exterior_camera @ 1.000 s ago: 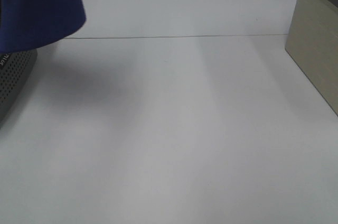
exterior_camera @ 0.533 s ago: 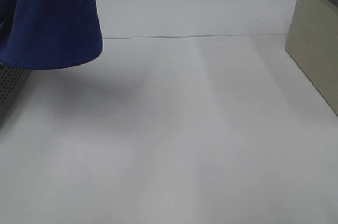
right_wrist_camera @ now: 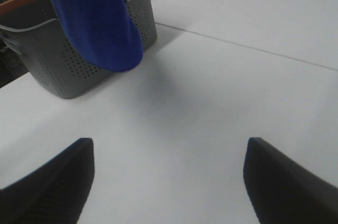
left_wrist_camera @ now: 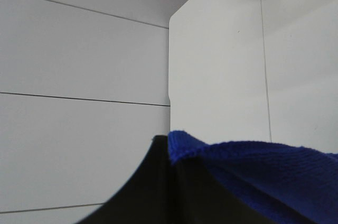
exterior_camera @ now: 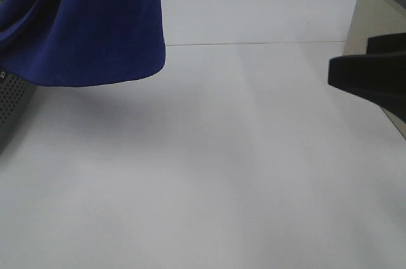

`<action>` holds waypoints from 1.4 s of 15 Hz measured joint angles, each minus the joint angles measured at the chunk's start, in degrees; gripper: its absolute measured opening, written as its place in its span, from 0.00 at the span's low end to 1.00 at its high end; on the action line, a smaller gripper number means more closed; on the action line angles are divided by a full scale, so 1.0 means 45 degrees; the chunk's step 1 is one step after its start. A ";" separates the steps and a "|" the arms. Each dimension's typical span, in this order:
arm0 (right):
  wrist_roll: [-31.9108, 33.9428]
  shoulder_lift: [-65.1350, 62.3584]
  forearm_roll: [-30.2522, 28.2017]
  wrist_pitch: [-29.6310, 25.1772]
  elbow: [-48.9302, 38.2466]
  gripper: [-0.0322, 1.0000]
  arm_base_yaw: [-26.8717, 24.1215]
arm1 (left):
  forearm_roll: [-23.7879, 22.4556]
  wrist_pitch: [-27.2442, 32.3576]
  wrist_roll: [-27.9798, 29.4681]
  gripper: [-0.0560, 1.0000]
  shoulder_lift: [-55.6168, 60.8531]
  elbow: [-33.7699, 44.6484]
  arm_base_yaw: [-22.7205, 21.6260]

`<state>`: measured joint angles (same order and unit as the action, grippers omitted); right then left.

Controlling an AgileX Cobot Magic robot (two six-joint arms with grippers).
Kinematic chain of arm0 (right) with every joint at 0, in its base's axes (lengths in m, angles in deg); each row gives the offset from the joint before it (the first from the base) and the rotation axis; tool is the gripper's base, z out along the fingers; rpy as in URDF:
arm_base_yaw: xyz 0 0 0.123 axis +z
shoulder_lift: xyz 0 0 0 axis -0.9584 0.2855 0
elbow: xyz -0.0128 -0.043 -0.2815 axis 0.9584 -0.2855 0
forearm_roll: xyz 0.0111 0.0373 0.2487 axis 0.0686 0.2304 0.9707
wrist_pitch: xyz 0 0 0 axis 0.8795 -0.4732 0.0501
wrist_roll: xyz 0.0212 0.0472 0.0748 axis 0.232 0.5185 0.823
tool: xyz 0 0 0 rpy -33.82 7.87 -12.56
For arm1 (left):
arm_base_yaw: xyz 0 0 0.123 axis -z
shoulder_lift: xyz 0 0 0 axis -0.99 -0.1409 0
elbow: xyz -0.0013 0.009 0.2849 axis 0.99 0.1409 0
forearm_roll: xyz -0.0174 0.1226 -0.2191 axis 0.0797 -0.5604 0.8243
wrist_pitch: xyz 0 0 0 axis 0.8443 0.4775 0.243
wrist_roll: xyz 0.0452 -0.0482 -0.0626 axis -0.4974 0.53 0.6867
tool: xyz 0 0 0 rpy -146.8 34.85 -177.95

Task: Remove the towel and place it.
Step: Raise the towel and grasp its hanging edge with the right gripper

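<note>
Left jaws apparently clamped on towel point(left_wrist_camera: 264, 166); right jaws spread, empty. Grey basket point(right_wrist_camera: 47, 60) clear only from right wrist view.

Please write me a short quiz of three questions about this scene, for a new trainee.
1. True or false: the towel hangs above the table, not touching it.
2. Which hand is open? A) left hand B) right hand
3. Fill in: the grey perforated container near the towel is a ____.
Key: 1 true; 2 B, the left hand grips the towel; 3 basket.
</note>
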<state>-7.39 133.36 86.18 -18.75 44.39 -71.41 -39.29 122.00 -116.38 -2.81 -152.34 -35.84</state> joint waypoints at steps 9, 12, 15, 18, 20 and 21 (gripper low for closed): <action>-0.8913 0.8072 0.5615 -0.2483 0.1502 0.77 0.1821 | 0.0866 -0.0127 -0.0025 0.05 -0.0726 0.0000 0.0357; -0.9346 0.9944 0.5628 -0.0662 0.3259 0.77 0.3718 | 0.0904 -0.0255 -0.0025 0.05 -0.0828 0.0000 0.0357; -0.9562 1.0975 0.5628 -0.0598 0.4265 0.77 0.4482 | 0.0904 -0.0255 -0.0025 0.05 -0.0828 0.0000 0.0357; -0.9664 1.1777 0.5628 -0.0598 0.4940 0.75 0.5182 | 0.0942 -0.0255 -0.0025 0.05 -0.0828 0.0000 0.0357; -0.9664 1.1841 0.5628 -0.0611 0.4966 0.68 0.5309 | 0.1019 -0.0255 -0.0025 0.05 -0.0828 0.0000 0.0357; -0.9664 1.1841 0.5628 -0.0611 0.4978 0.63 0.5309 | 0.1120 -0.0255 -0.0025 0.05 -0.0828 0.0000 0.0357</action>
<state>-50.88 186.64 111.50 -21.50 66.79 -47.51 -34.24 120.86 -116.50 -6.54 -152.34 -34.23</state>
